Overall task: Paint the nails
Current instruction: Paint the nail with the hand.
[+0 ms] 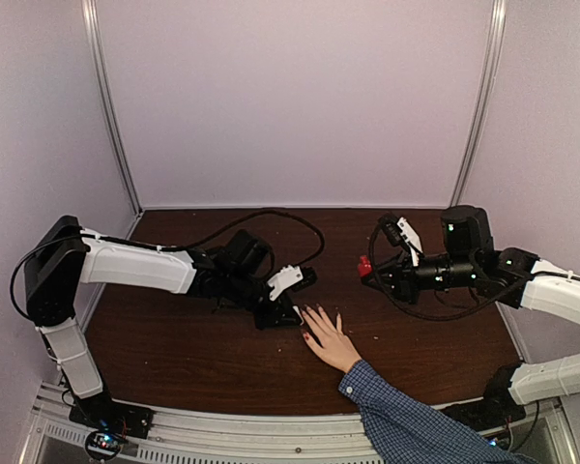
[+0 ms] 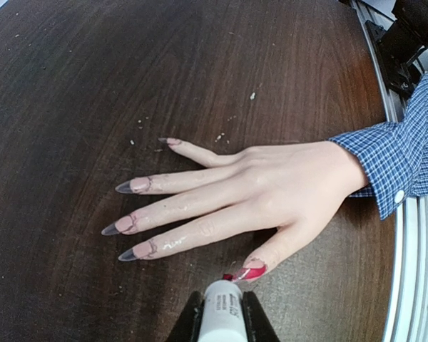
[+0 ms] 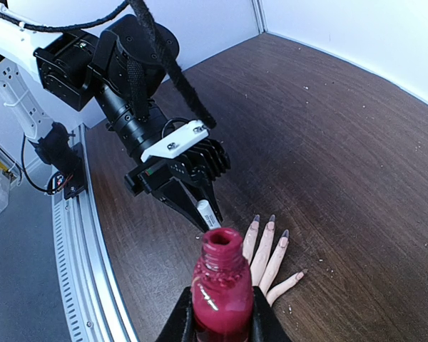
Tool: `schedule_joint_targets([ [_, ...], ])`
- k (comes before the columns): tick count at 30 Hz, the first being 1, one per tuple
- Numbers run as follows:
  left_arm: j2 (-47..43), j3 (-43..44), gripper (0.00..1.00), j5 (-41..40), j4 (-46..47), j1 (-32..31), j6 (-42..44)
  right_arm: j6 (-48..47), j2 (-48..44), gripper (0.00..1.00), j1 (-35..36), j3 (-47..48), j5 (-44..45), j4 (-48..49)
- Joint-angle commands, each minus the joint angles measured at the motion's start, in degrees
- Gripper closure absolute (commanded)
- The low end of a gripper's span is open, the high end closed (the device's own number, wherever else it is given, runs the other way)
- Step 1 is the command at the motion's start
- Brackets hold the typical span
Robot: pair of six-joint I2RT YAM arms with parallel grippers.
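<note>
Open table (image 2: 128,71) beyond fingertips (image 2: 110,229) (left claw (image 2: 221,315) beside thumb (image 2: 271,253))

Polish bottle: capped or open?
Open: the polish bottle in the right hand has a bare neck; the left hand holds the white cap.

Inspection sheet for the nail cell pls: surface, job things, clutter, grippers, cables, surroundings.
Surface: dark wood table, pale specks near the hand.
Job's things: hand flat, fingers spread, blue checked sleeve; thumbnail partly red; other four nails bare.
Clutter: nothing seen.
Grippers: left gripper shut on white brush cap, tip at the thumbnail; right gripper shut on open red polish bottle.
Cables: black cable loops behind the left arm; second cable hangs under the right arm.
Surroundings: pale walls, metal rail at the near edge.
</note>
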Motion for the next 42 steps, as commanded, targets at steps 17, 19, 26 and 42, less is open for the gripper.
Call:
schedule_joint_targets([
  [17,-9.3,0.5,1.00,-3.1,-0.2,0.8,-0.8,0.5,-0.1,1.00,-0.4,-0.1,-1.0,2.0],
  [19,-9.7,0.9,1.00,-1.4,-0.6,0.8,-0.2,0.5,-0.1,1.00,-0.4,-0.1,-1.0,2.0],
  [26,-6.9,3.4,1.00,-1.0,-4.7,-1.3,3.4,0.4,-0.3,1.00,-0.4,-0.1,-0.9,1.8],
  [42,-3.0,4.9,1.00,-2.2,-6.5,-3.1,4.0,0.4,-1.0,1.00,-0.4,-0.2,0.8,1.6],
])
